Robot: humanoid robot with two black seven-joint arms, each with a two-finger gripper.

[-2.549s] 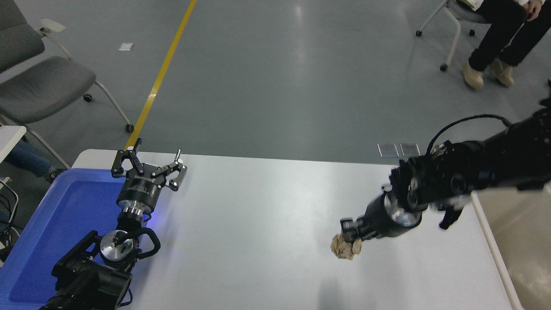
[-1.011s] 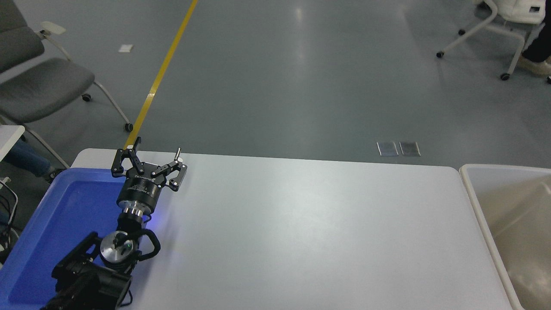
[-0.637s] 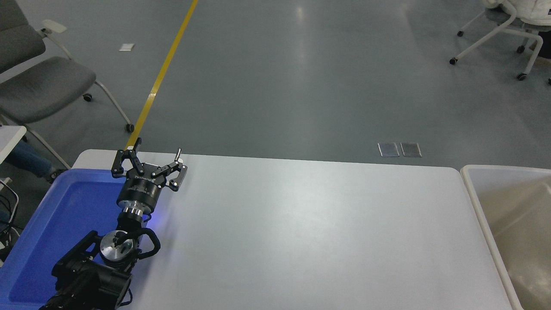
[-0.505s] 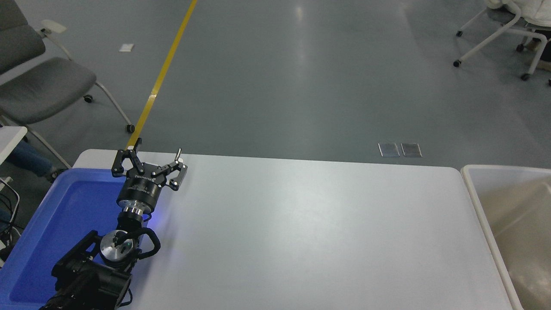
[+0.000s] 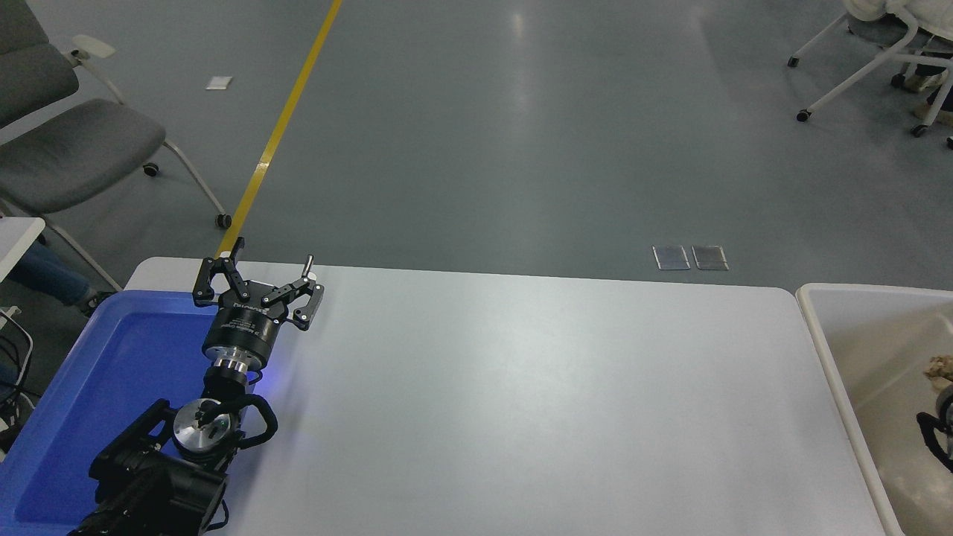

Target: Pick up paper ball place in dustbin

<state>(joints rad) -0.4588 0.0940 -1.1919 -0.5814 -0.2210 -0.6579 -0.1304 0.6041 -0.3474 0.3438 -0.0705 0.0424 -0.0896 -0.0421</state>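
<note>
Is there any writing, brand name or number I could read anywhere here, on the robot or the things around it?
None can be read.
Left end effector: faint pale print on its black body, too small and blurred to make out.
Blue tray, white table and dustbin: no print visible.
Yellow floor line: plain stripe, no lettering.

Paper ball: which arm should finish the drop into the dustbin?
Right. Part of the right arm shows at the picture's right edge over the dustbin, with the paper ball just above it. The left gripper is parked open by the blue tray.
</note>
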